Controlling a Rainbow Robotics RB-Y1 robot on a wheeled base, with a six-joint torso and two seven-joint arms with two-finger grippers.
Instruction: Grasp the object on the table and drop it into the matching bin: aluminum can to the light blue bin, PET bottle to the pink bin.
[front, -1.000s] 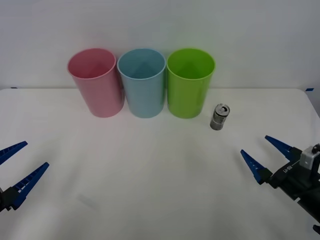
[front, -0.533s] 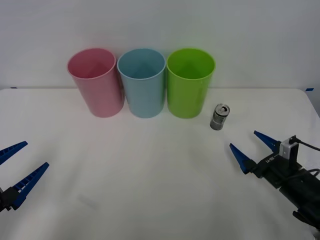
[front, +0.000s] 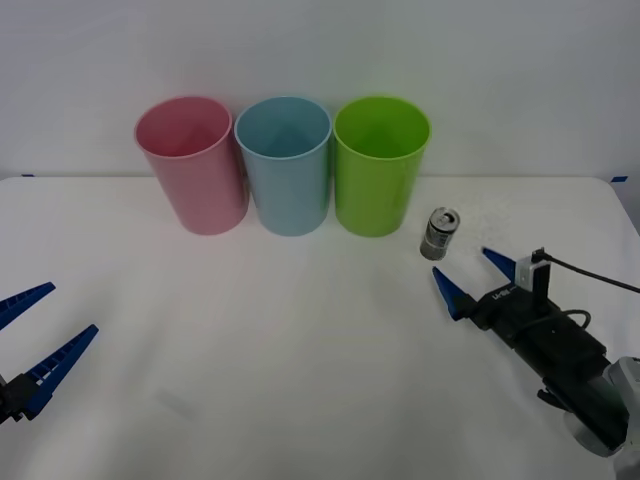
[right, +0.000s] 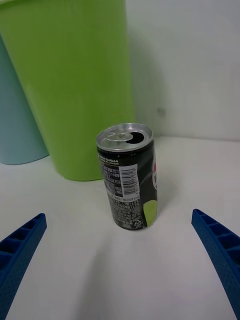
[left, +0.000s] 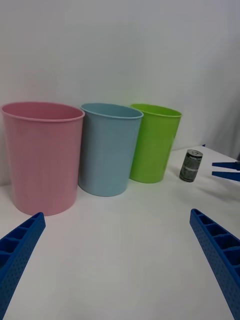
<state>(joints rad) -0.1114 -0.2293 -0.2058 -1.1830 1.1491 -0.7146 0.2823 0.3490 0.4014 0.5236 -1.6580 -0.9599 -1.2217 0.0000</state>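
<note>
Right claw (front: 476, 276) gapes near aluminum can (front: 439, 234), label unreadable.

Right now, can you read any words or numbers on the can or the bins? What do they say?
Aluminum can: white print and a barcode on the dark label, too small and blurred to read.
Right gripper: small white marking on its black body, too small to read.
Pink bin, light blue bin, green bin: no text.
</note>
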